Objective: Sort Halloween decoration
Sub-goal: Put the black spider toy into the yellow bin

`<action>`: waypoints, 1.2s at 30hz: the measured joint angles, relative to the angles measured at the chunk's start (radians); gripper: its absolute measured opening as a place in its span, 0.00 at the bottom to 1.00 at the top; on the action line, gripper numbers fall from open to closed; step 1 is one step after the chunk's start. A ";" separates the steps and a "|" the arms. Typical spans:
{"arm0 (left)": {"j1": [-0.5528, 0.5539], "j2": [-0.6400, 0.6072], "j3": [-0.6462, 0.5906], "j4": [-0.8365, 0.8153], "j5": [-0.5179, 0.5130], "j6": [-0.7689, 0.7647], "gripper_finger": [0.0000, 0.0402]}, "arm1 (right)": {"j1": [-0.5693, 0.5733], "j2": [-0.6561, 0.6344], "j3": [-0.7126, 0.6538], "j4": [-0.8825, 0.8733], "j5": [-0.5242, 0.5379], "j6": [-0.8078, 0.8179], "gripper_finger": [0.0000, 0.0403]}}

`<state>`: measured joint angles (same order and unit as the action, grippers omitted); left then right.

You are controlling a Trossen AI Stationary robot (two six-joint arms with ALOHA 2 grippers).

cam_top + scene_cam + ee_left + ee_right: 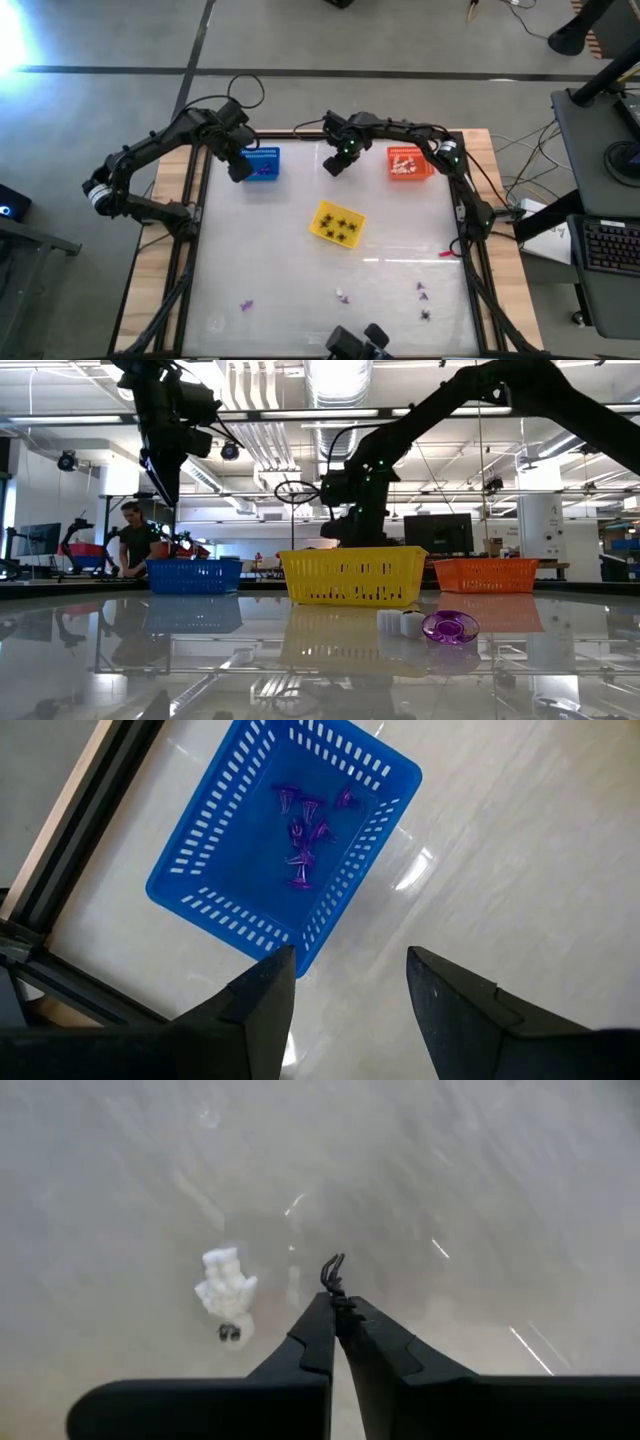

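My right gripper (338,163) hangs over the far middle of the table, between the blue basket (261,164) and the orange basket (408,163), and is shut on a tiny black spider piece (332,1270). My left gripper (345,982) is open and empty, above the table beside the blue basket's (285,830) near corner. Purple bits (303,835) lie in that basket. Black spiders (343,226) lie in the yellow basket (337,223), and white bits (403,164) in the orange one. Loose on the near table are purple bits (245,305) (421,290), a white piece (341,295) and a black spider (426,314). My right gripper (335,1305) pinches the black spider piece between its two fingertips, coming from above and pointing down. The spider's thin legs (333,1264) stick out past the tips. The piece is lifted clear of the table.
A white piece (226,1295) lies on the table below my right gripper. A small red thing (445,253) lies near the table's right edge. Seen level across the table, a purple piece (450,626) and white bits (400,622) sit before the yellow basket (352,576). A person (133,538) stands in the room behind.
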<state>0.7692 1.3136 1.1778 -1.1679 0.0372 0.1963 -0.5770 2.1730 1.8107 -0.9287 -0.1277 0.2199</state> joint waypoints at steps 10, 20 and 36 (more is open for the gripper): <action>0.000 0.000 0.000 0.000 0.000 -0.004 0.44 | 0.038 -0.129 0.000 -0.198 -0.001 -0.002 0.02; 0.000 0.000 0.000 0.000 0.000 0.004 0.44 | 0.179 -0.210 -0.002 -0.275 -0.029 0.056 0.02; 0.000 0.000 0.000 -0.007 0.000 0.057 0.44 | 0.415 -0.209 -0.033 -0.200 -0.057 0.152 0.02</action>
<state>0.7694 1.3132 1.1778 -1.1752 0.0372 0.2529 -0.1618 1.9644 1.7780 -1.1289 -0.1849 0.3720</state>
